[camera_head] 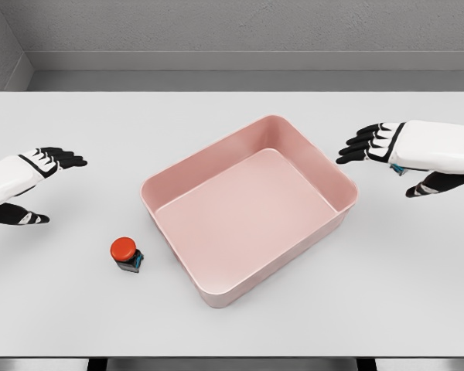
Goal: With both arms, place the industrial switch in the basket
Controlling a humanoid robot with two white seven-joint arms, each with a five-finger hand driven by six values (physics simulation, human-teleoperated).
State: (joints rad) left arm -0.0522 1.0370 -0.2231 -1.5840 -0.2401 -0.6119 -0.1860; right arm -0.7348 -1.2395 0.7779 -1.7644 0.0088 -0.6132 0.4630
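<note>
A white table (pixel 232 124) filled the head view. A pink basket (pixel 326 175), rectangular and turned at an angle, sat near its middle. The switch (pixel 127 254), a small dark block with a red round button on top, stood upright on the table just left of the basket's near corner, not touching it. The left hand (pixel 27 182) hovered at the left edge, fingers spread, holding nothing. The right hand (pixel 402 154) hovered right of the basket, fingers also loose and empty

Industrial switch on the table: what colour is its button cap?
Red-orange, on a dark base; the industrial switch shows in the head view.
</note>
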